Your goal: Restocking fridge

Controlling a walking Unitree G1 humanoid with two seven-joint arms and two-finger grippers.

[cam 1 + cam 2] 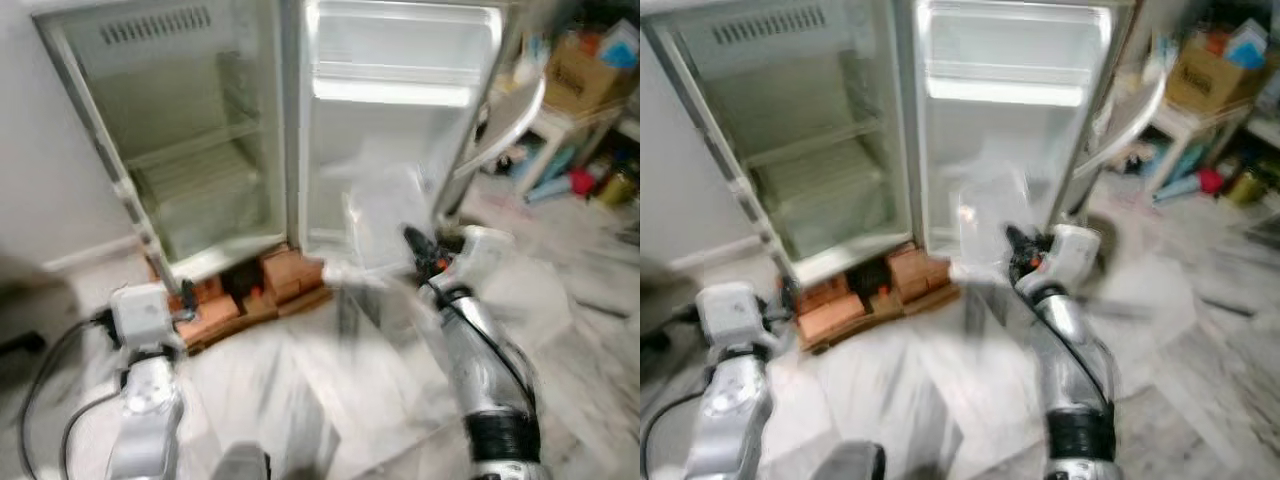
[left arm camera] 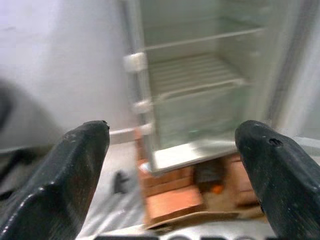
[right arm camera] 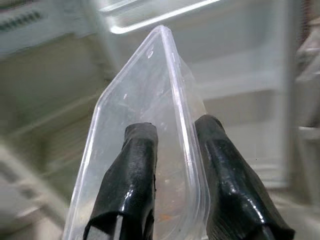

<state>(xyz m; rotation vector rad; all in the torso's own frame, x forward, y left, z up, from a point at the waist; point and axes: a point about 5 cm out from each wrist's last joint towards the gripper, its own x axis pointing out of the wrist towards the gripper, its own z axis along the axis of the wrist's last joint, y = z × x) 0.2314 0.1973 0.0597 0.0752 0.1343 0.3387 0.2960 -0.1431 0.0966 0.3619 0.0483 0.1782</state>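
The small fridge [image 1: 200,150] stands open before me, its inner shelves [image 1: 195,150] bare and its door [image 1: 395,120] swung wide to the right. My right gripper [image 3: 172,145] is shut on a clear plastic container [image 3: 150,135], pinching its rim between both fingers. In the eye views that container [image 1: 385,215] is held up in front of the lower door shelf, beside the right gripper [image 1: 418,245]. My left gripper [image 2: 172,150] is open and empty, low on the left, pointing at the fridge's lower shelf [image 2: 192,75].
The fridge rests on orange bricks [image 1: 245,295] and cardboard. A black cable [image 1: 50,370] loops from my left arm at left. A white table [image 1: 560,125] with a cardboard box [image 1: 585,75] and clutter stands at right. The views are blurred.
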